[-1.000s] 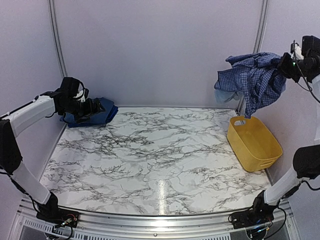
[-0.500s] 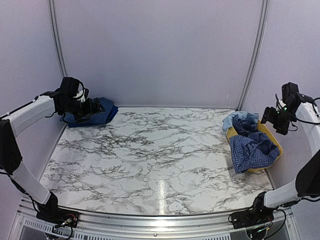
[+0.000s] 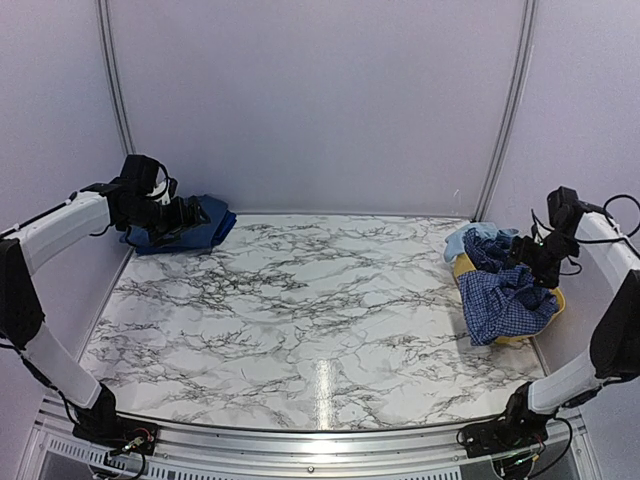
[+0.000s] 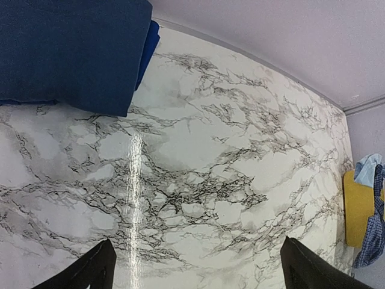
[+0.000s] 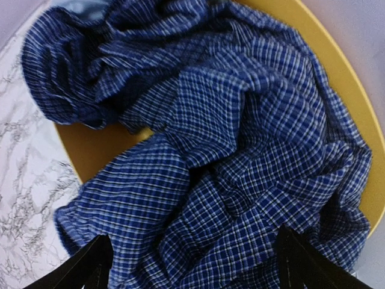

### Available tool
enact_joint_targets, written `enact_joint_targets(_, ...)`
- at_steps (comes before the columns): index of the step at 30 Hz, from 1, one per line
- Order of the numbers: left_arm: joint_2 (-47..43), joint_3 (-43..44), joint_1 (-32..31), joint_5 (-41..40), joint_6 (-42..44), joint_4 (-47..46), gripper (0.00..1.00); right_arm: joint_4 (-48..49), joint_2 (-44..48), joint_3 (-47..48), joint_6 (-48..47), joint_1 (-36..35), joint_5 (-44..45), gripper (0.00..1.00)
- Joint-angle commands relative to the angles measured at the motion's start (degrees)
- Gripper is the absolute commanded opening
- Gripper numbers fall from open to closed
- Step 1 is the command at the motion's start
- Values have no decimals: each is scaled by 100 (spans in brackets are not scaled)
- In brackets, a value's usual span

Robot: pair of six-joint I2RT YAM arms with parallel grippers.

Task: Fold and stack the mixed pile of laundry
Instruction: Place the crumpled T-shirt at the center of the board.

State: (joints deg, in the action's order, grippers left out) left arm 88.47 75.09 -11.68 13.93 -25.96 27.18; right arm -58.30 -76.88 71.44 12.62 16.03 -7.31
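Observation:
The navy checked shirt (image 3: pixel 505 300) lies crumpled over the yellow tub (image 3: pixel 461 268) at the right, one part hanging over its near rim. A light-blue T-shirt (image 3: pixel 465 238) shows at the tub's far end. My right gripper (image 3: pixel 530 262) hovers just above the shirt, open. In the right wrist view the checked shirt (image 5: pixel 228 120) fills the space below the right gripper (image 5: pixel 192 265), apart from both fingers. A folded dark-blue piece (image 3: pixel 207 228) rests at the back left. My left gripper (image 3: pixel 195 214) is open beside it, holding nothing.
The tub stands against the right wall by the corner post (image 3: pixel 500 150). In the left wrist view, bare marble table (image 4: pixel 198 180) spreads below the left gripper (image 4: pixel 198 265), with the dark-blue piece (image 4: pixel 66 48) at upper left and the tub (image 4: pixel 358 208) far right.
My right gripper opened and let go of the checked shirt, which dropped from high up onto the tub. The right arm then came down close above it. The left arm stayed still.

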Motion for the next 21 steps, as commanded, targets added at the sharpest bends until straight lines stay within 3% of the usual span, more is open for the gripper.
enact_joint_targets(1, 2, -114, 26, 14, -76, -115, 99, 196, -100, -407, 104, 31, 330, 90)
enact_joint_targets(4, 18, -147, 26, 39, -86, -150, 99, 573, -385, -597, 155, 25, 406, 88)
enact_joint_targets(6, 28, -131, 26, 40, -87, -151, 99, 705, -657, -636, 124, 31, 477, 75)
enact_joint_targets(12, 23, -26, 26, 13, -62, -156, 99, 673, -896, -25, 122, 32, 256, 5)
enact_joint_targets(13, 17, -21, 26, 2, -64, -156, 99, 602, -879, 172, 135, 32, 211, 0)
enact_joint_targets(21, -31, -13, 26, -52, -75, -154, 99, 374, -378, 2218, 236, 32, -536, 0)
